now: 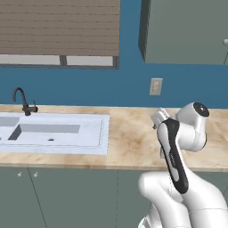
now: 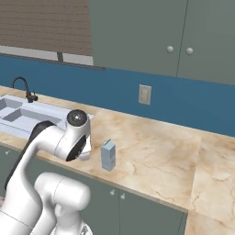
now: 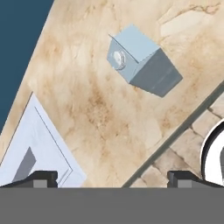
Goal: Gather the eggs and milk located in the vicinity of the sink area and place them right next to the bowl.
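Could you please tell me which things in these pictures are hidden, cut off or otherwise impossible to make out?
- Milk carton: in the left base view the arm covers it; it shows in the right base view and the hand view.
- Sink: its left end is cut off by the edge of both base views; the hand view catches one corner.
- Hand: its open finger tips barely rise at the bottom edge of the hand view.
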